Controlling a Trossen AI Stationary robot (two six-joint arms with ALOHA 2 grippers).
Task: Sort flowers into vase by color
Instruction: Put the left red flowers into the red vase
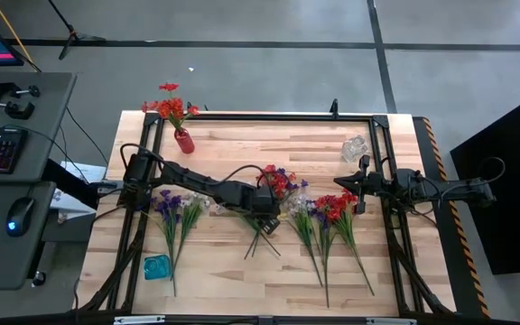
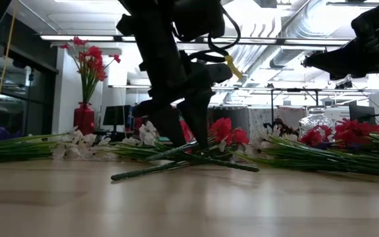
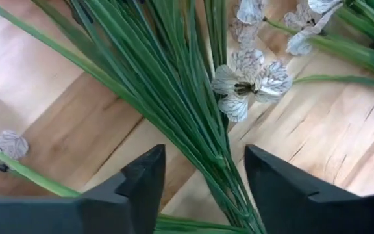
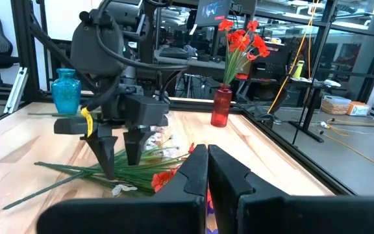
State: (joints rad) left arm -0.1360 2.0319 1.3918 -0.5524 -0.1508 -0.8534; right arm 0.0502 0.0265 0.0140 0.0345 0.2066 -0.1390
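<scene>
Wooden planks of the counter [image 1: 242, 271] carry flowers in loose bunches across its middle: purple and white sprigs [image 1: 173, 217] toward the left edge, a mixed red, purple and white bunch [image 1: 273, 194] at the centre, and red sprigs [image 1: 335, 217] toward the right edge. From above, the left claw [image 1: 264, 215] sits over the central bunch; its wrist camera shows the dark fingers [image 3: 145, 179] spread apart with a sheaf of green stems [image 3: 174, 97] running between them, a white blossom [image 3: 249, 81] just beyond, nothing clamped. The right claw [image 4: 206, 172] hangs above the right side of the counter, clenched on nothing. Its wrist camera shows a red vase [image 4: 221, 107] with red flowers and a blue vase [image 4: 66, 91], near the far-left and near-left corners by the overhead view. No writing can be read anywhere.
</scene>
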